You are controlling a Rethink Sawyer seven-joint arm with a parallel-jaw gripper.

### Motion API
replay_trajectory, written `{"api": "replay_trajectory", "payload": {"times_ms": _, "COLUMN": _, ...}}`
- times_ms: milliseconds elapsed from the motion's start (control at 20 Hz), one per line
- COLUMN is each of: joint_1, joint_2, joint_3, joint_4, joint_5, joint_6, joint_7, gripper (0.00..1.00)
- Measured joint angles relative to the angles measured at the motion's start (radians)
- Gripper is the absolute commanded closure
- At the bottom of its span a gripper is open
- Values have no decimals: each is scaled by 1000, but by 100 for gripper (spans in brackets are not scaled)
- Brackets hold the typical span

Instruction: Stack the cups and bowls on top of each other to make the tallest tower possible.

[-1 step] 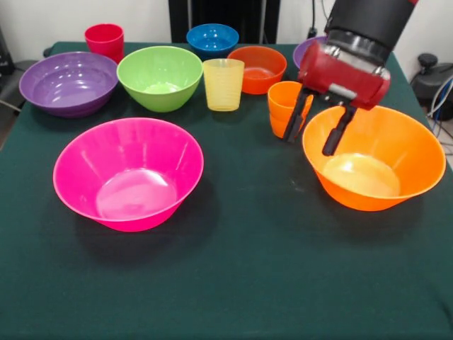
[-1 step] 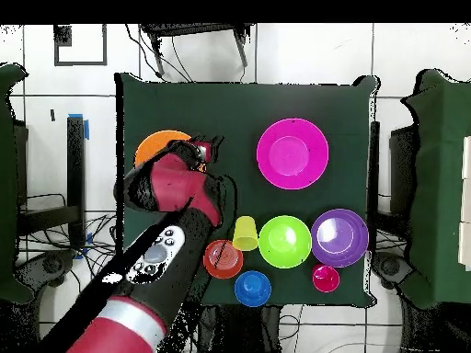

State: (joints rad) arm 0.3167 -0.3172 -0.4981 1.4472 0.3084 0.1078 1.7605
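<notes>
The robot's black two-fingered claw (image 1: 316, 134) hangs spread apart and empty, tilted, one finger by the small orange plastic cup with a stepped base (image 1: 285, 106), the other over the cup-side rim of the large glossy orange plastic bowl (image 1: 375, 159). The cup stands upright just beside that bowl on the dark green counter (image 1: 248, 269).

The likely step is grasping the large orange bowl by its rim. To do it well, the claw should shift toward the bowl so its fingers straddle the rim, clear of the cup, then close gently.

Farther out stand a ribbed pale yellow cup (image 1: 224, 83), an orange-red bowl (image 1: 257, 69), a green bowl (image 1: 160, 76), a blue bowl (image 1: 212, 39), a purple bowl (image 1: 69, 82), a red cup (image 1: 105, 40) and a large pink bowl (image 1: 128, 172). Nothing is stacked yet.
</notes>
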Motion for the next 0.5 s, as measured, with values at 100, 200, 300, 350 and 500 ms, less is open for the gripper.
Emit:
{"api": "replay_trajectory", "payload": {"times_ms": 100, "joint_1": -33, "joint_2": -6, "joint_3": 57, "joint_4": 26, "joint_5": 40, "joint_6": 48, "joint_7": 16, "gripper": 0}}
{"api": "replay_trajectory", "payload": {"times_ms": 200, "joint_1": -44, "joint_2": -6, "joint_3": 88, "joint_4": 43, "joint_5": 68, "joint_6": 78, "joint_7": 32, "gripper": 0}}
{"api": "replay_trajectory", "payload": {"times_ms": 300, "joint_1": -46, "joint_2": -8, "joint_3": 118, "joint_4": 58, "joint_5": 90, "joint_6": 113, "joint_7": 53, "gripper": 0}}
{"api": "replay_trajectory", "payload": {"times_ms": 350, "joint_1": -46, "joint_2": -10, "joint_3": 135, "joint_4": 67, "joint_5": 103, "joint_6": 134, "joint_7": 67, "gripper": 0}}
{"api": "replay_trajectory", "payload": {"times_ms": 500, "joint_1": -41, "joint_2": -21, "joint_3": 150, "joint_4": 75, "joint_5": 114, "joint_6": 171, "joint_7": 89, "gripper": 0}}
